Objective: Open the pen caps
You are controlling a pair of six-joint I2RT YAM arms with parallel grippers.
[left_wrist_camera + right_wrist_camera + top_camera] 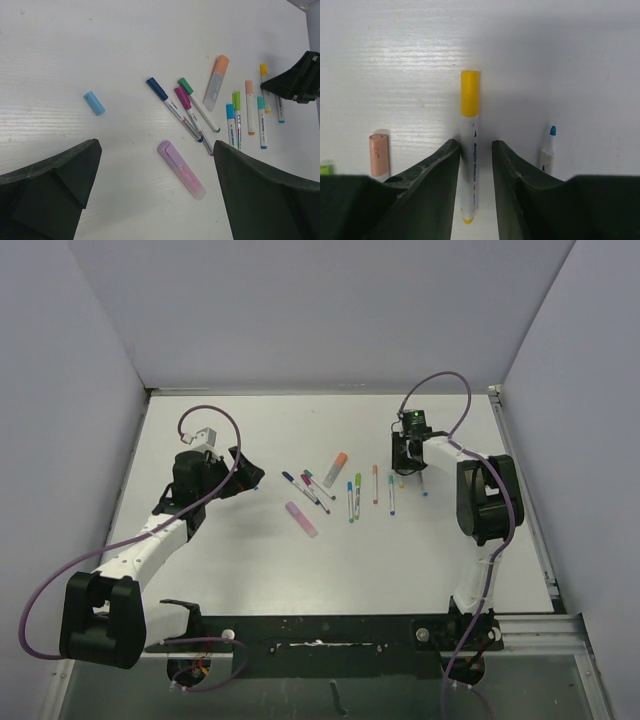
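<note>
Yellow plastic cap (470, 92) seated on the far end of a slim white-barrelled marker pen (469, 165), flat on the white desk (250, 570) near the right end of the row of marker pens (357, 490). Probably very light, rigid and smooth, so apt to roll or skid under a sideways nudge. Best pinched mid-barrel by one end effector, with the cap taken squarely by the other and pulled straight along the axis. Right end effector (475, 147) narrow, astride that barrel, a thin gap showing on one side and no firm clamp evident. Left end effector (250, 478) spread wide, holding nothing, hovering left of the group. Alongside, a peach-capped pen (378, 154) and an uncapped teal-tipped pen (550, 147); well apart, a loose pale-blue cap (94, 103); nearer the left arm, a lilac highlighter (181, 170). Smooth, faintly glossy desk, likely offering little friction; plain grey walls (320, 310) on three sides.
</note>
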